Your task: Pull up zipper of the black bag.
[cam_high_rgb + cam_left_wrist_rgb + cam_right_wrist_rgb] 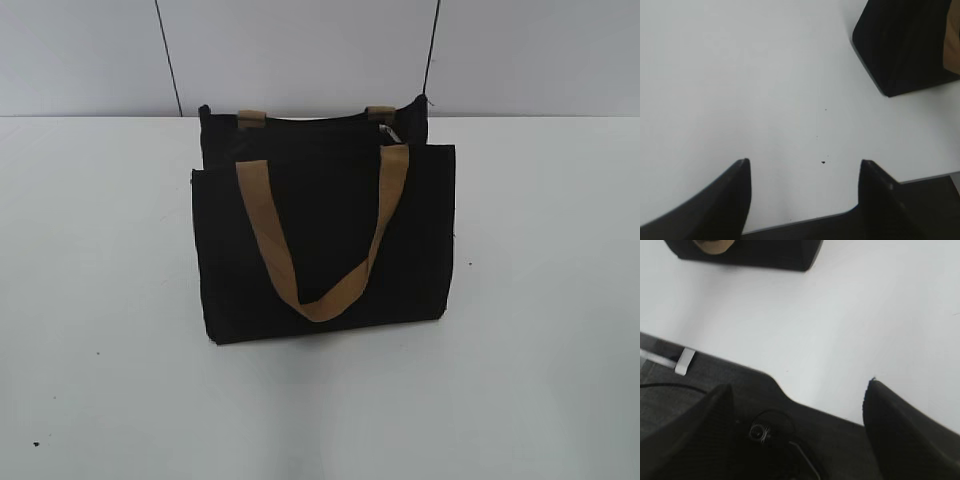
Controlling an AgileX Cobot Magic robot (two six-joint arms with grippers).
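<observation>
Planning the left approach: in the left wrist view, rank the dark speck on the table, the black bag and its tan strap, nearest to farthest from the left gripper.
1. The dark speck: on the table, right by the open left gripper.
2. The black bag: upper right, corner pointing this way.
3. The tan strap: far right edge, on the bag.

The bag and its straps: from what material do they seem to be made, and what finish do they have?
The bag looks like matte black woven fabric: it reflects no light, and its top edge sags softly. The straps seem to be tan webbing, flat and dull; the front one hangs in a limp loop. The weave itself is too small to tell. The table is smooth and white, possibly laminate.
</observation>
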